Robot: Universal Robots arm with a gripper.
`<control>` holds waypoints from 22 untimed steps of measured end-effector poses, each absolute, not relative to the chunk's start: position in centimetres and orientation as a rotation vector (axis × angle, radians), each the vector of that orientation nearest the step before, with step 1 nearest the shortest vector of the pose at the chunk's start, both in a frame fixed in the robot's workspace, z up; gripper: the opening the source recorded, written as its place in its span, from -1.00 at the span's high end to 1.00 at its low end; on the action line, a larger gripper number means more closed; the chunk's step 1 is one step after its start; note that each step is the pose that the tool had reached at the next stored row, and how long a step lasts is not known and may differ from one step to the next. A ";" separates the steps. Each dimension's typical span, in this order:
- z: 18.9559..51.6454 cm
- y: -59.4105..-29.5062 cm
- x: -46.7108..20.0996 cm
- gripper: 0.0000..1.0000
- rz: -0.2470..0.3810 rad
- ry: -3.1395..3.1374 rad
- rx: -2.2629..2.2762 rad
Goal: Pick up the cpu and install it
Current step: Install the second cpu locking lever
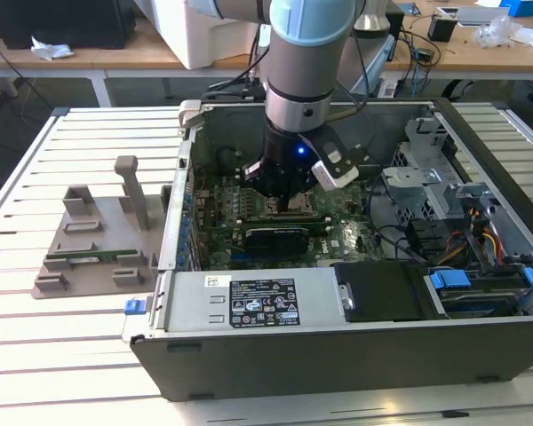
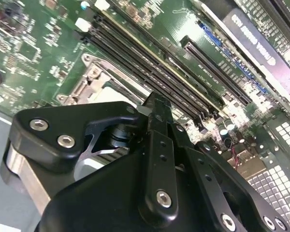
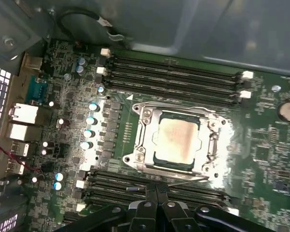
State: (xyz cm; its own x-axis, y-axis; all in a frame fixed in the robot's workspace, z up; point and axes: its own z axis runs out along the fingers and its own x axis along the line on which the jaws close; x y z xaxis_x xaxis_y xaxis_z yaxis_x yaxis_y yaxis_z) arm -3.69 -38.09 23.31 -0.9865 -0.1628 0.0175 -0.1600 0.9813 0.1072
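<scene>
In the exterior view my hand (image 1: 289,206) reaches down inside the open computer case (image 1: 338,342), low over the green motherboard (image 1: 338,238) near its middle. The case sits on a white slatted worktop (image 1: 71,355), and a grey holder (image 1: 98,235) stands beside it, toward the exterior view's left.

In the second wrist view my two black fingers (image 2: 157,121) are pressed together at their tips with nothing between them, hanging just above the board beside the long black memory slots (image 2: 150,67).

In the first wrist view the cpu (image 3: 176,140) lies flat in the socket (image 3: 145,140), its silvery top facing up inside the metal frame. My fingertips (image 3: 157,189) meet just beside the socket's edge, apart from the chip.
</scene>
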 end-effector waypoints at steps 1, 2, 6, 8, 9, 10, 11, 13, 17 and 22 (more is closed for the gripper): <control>23.1 -38.1 -3.9 0.79 -0.165 -3.101 0.255; 22.9 -38.1 -4.0 0.79 -0.164 -3.100 0.258; 21.8 -38.1 -4.4 0.79 -0.164 -3.094 0.311; 21.3 -38.0 -4.8 0.79 -0.168 -3.090 0.335; 21.2 -38.0 -5.2 0.79 -0.170 -3.090 0.337; 21.1 -37.9 -5.5 0.79 -0.172 -3.090 0.338; 21.0 -37.8 -5.9 0.79 -0.174 -3.090 0.339; 20.6 -37.5 -6.6 0.79 -0.180 -3.090 0.340; 20.0 -36.5 -6.6 0.79 -0.201 -3.090 0.344; 21.4 -36.5 -6.6 0.79 -0.207 -3.093 0.345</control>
